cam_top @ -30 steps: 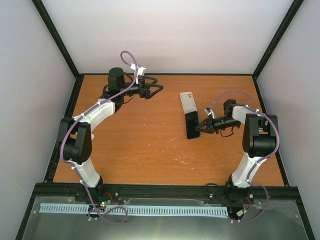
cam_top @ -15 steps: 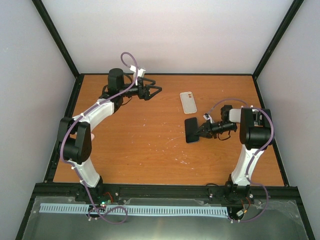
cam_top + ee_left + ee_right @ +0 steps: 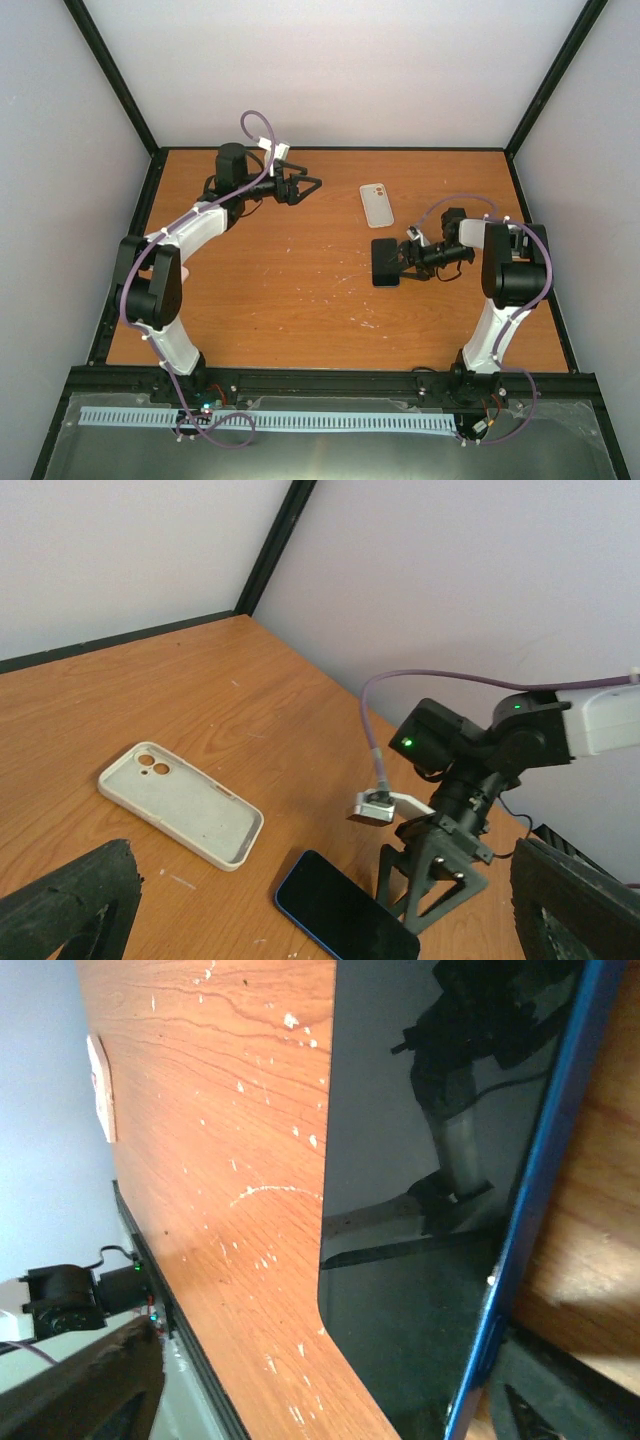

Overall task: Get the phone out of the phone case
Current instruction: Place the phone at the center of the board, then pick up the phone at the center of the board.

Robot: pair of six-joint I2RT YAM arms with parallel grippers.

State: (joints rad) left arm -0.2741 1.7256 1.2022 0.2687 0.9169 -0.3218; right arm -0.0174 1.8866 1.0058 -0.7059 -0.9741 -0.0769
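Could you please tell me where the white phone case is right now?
In the top view, the white phone case lies flat on the table, right of centre, just beyond the dark phone by the right gripper.

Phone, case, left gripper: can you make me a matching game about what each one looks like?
Things:
1. phone
2. case
3. left gripper

Looks:
A. white and empty
B. open, holding nothing
C. dark screen, blue edge, beside the right gripper

Pairs: 1-C, 2-A, 3-B
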